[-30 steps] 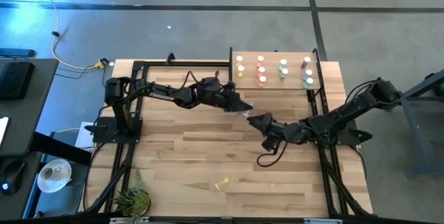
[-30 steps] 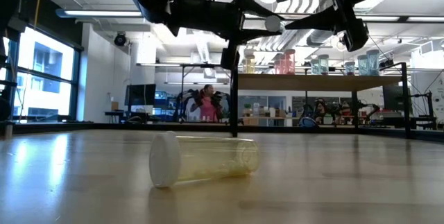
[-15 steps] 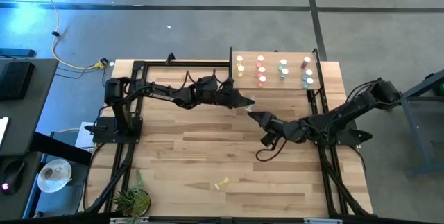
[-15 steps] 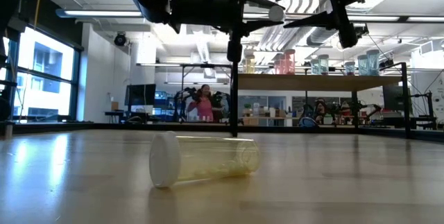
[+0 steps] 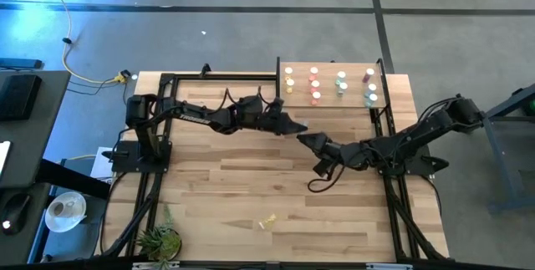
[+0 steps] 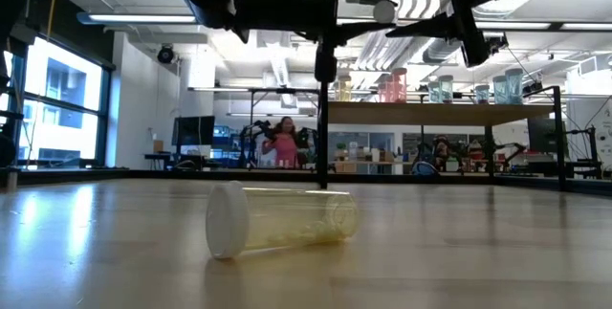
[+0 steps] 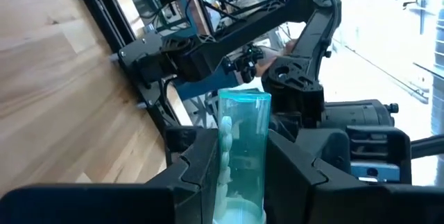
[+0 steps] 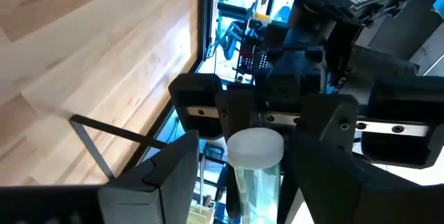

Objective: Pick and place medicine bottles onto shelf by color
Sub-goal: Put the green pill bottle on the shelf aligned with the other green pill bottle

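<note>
High view: the two arms meet near the table's middle, just in front of the shelf. The left gripper reaches in from the left, and the right gripper comes from the right, their tips almost touching.

In the left wrist view, the left gripper's fingers are pinched on a teal-green bottle, its clear body sticking out forward between them. The right wrist view shows the same bottle from the side, white cap at the top, sitting between the right gripper's spread fingers. Those fingers appear to stand apart from the bottle on both sides, though from this angle contact is hard to rule out.

On the shelf, other medicine bottles stand upright in short columns by colour: yellow at the left, then pink-red, teal-green, and a purplish one at the right end with teal-green ones below it.

A yellow bottle lies on its side on the table, close to the low camera, white cap to the left; from above it shows near the table's front edge. A small potted plant sits at the front left corner.
</note>
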Controlling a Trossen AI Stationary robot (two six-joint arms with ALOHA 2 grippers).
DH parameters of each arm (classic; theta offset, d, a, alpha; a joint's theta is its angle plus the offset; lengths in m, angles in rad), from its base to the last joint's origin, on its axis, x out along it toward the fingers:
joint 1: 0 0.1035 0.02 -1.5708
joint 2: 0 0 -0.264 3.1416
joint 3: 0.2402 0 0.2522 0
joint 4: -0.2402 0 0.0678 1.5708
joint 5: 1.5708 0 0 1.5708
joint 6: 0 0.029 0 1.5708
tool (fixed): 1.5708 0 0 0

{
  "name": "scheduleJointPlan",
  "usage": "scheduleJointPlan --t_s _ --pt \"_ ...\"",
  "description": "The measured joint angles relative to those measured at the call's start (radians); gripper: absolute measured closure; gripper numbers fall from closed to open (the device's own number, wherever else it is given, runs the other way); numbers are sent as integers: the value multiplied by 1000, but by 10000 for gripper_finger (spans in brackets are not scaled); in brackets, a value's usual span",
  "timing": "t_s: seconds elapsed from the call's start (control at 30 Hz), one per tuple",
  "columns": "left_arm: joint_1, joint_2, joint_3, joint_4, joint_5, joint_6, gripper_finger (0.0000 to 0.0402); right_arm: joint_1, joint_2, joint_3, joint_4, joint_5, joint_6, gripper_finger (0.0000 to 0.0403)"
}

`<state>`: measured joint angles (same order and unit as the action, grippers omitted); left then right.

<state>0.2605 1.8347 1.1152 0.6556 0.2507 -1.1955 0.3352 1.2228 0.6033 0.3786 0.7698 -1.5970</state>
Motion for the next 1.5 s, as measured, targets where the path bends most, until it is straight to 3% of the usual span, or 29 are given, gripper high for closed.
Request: scheduleJointPlan --t_s 0.77,1.17,1.5 --pt "0 1 0 -9 -24 -32 311 -15 0 0 15 -4 -17 287" --pt "0 1 0 -10 -30 -31 311 -15 0 0 14 -4 -16 294" --pt "1 1 0 -10 -50 83 309 -15 1 0 12 -4 15 295"
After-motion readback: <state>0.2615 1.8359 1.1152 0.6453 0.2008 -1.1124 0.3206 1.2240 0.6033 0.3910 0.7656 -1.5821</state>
